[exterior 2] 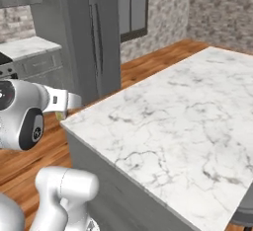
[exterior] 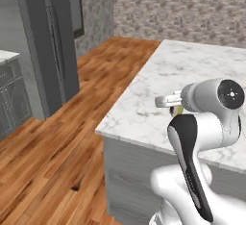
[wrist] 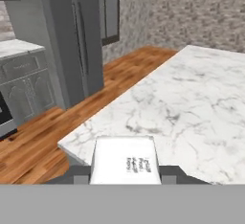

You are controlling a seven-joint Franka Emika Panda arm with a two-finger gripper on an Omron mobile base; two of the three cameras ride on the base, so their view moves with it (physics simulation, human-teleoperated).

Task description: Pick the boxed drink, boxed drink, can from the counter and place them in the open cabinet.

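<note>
Between my fingers: gripper [wrist: 125, 177] clamped on one boxed drink [wrist: 124, 161], carton upright.
Below it: near corner of the counter [wrist: 191, 113].
Heading: I judge the open cabinet lies elsewhere; can't place it.

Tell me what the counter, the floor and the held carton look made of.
Counter: polished white marble, going by its grey veins.
Floor: varnished wood planks, reddish-brown with visible grain.
Boxed drink in the gripper: probably matte white card, with small print.
</note>
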